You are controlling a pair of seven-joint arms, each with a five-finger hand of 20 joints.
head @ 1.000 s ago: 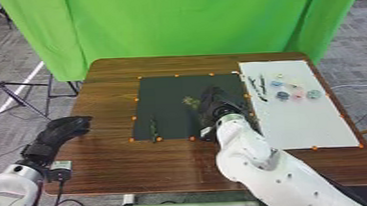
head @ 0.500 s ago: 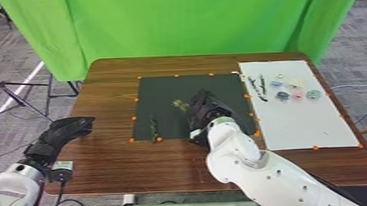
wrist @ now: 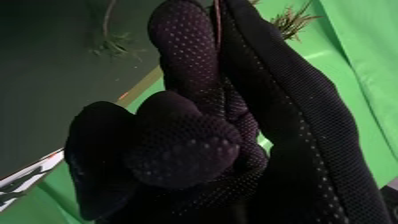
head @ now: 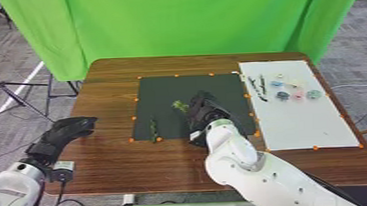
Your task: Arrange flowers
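Observation:
My right hand [head: 202,110] is over the right part of the dark mat [head: 166,89], shut on a yellow-green sprig [head: 181,105] whose leafy tip sticks out on its left. In the right wrist view, the thin stem runs between fingers of my right hand [wrist: 302,100], and bushy leaves of the sprig [wrist: 291,22] show beyond them. Another green sprig [head: 154,129] lies on the mat's lower left; its leaves [wrist: 111,46] appear past the glove. My left hand [head: 73,127] stays over the table's left edge with relaxed fingers.
On the right, a white sheet [head: 314,125] bears dark stems [head: 258,87] and several small flowers: blue [head: 282,95], pink [head: 297,95], teal [head: 314,94] and pale ones [head: 294,84]. Orange markers dot the edges of mat and sheet. A green curtain [head: 194,25] hangs behind the brown table [head: 103,169].
My right hand has shifted left and slightly down over the mat, and the sprig in it has moved left too. My left hand has barely moved.

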